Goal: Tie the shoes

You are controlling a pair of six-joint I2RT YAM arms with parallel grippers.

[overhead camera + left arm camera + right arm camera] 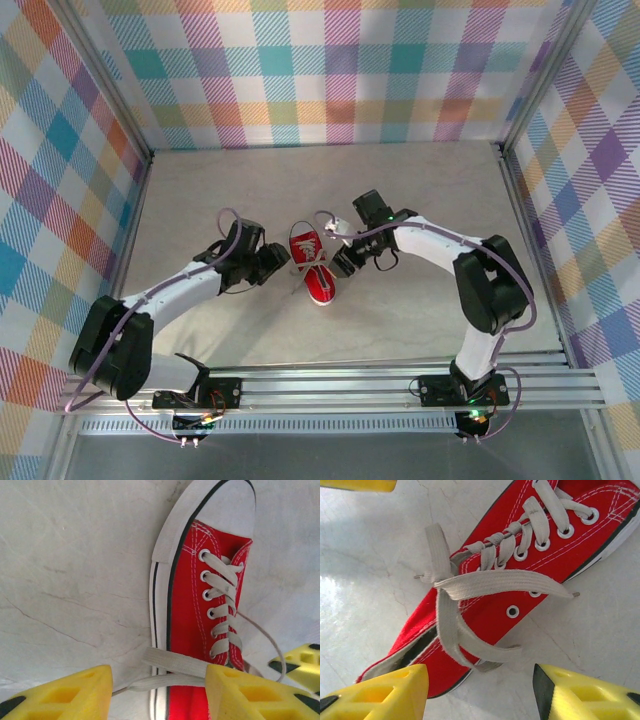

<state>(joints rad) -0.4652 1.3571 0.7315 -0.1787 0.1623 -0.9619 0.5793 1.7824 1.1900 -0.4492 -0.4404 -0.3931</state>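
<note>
1. The far half of the table (400, 190) is bare, so you can pass freely there.
2. The sneaker (313, 265) sits mid-table and blocks the centre. The left gripper (283, 262) and right gripper (343, 262) are just beside it, so both flanks are tight.
3. Loose laces (470, 582) trail off both sides onto the table. One strand lies across the gap between the left gripper's spread fingers (240, 692).
4. Plaid walls (60, 200) shut you in at left, right and far.
5. A bare strip lies between the sneaker and the near rail (330, 385).

Robot test lab | pale stone-look desk (420, 200) boxed by checked cloth walls (330, 70) at 9, 12 and 3 o'clock | aluminium frame post (105, 85) | left arm (180, 290), right arm (480, 280) bolted to rail (330, 385) at 6 o'clock
</note>
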